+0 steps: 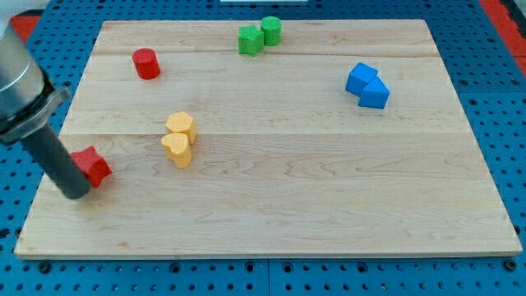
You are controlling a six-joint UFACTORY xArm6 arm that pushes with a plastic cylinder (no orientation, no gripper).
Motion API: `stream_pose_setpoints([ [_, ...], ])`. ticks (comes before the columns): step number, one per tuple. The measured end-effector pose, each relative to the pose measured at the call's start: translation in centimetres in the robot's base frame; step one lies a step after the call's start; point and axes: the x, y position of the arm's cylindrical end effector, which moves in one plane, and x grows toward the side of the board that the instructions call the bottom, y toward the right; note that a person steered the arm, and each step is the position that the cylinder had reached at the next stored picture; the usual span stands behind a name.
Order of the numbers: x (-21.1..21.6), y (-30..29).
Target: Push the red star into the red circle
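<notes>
While the red star (92,167) is sitting near the board's nine o'clock edge, low on the view's left, the red circle (146,63) is waiting well apart from it, up toward eleven o'clock. Nothing is showing the two as joined yet, so I am judging the push as barely begun, with nearly the whole gap left to cover.

My tip (76,194) is resting just beside the star, at about its seven o'clock, and the rod is overlapping the star's left part in the view, so contact looks likely but I cannot tell for certain. No fingers exist on this rod, so nothing is spreading, closing or clamping; it is only pressing sideways.

From the star, the circle is lying at roughly one o'clock. With the tip sitting at the star's lower left, it seems placed about opposite the goal, which is suiting a push up and slightly to the view's right.

Two yellow blocks (177,138) are standing at the star's two o'clock, close to the right of that line, and could be getting clipped if the star drifts.

The green pair (260,35) and blue pair (367,85) are lying far off and not mattering.
</notes>
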Motion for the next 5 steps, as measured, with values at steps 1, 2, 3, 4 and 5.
stream_pose_setpoints([
  [1, -3.5, 0.0],
  [2, -6.4, 0.4],
  [3, -9.0, 1.1],
  [4, -11.0, 2.6],
  [5, -13.5, 3.5],
])
